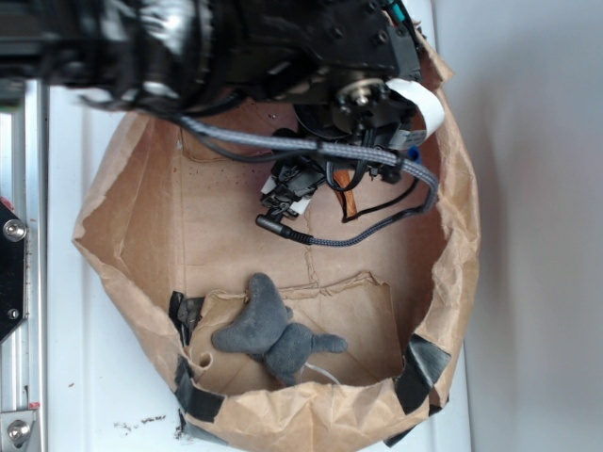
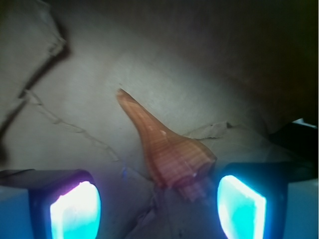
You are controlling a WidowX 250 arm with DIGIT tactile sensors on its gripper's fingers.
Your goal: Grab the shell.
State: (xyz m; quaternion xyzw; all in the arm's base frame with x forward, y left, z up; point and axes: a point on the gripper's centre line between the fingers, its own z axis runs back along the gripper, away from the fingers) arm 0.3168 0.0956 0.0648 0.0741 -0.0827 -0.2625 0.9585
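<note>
The shell point(image 2: 169, 149) is orange-brown and ridged. It lies on brown paper, its pointed tail aimed away from me and its whorled top between my fingers, close to the right pad point(image 2: 241, 206). My gripper point(image 2: 158, 209) is open, with both glowing cyan pads apart from the shell. In the exterior view the gripper point(image 1: 316, 184) hangs low inside the paper-lined box, and a sliver of the orange shell point(image 1: 350, 193) shows beside it, mostly hidden by the wrist and cables.
A gray plush toy point(image 1: 273, 330) lies near the box's front wall. The crumpled brown paper wall point(image 1: 132, 188) rings the work area, with black tape point(image 1: 419, 372) at the corners. A braided cable point(image 1: 377, 231) loops beside the gripper.
</note>
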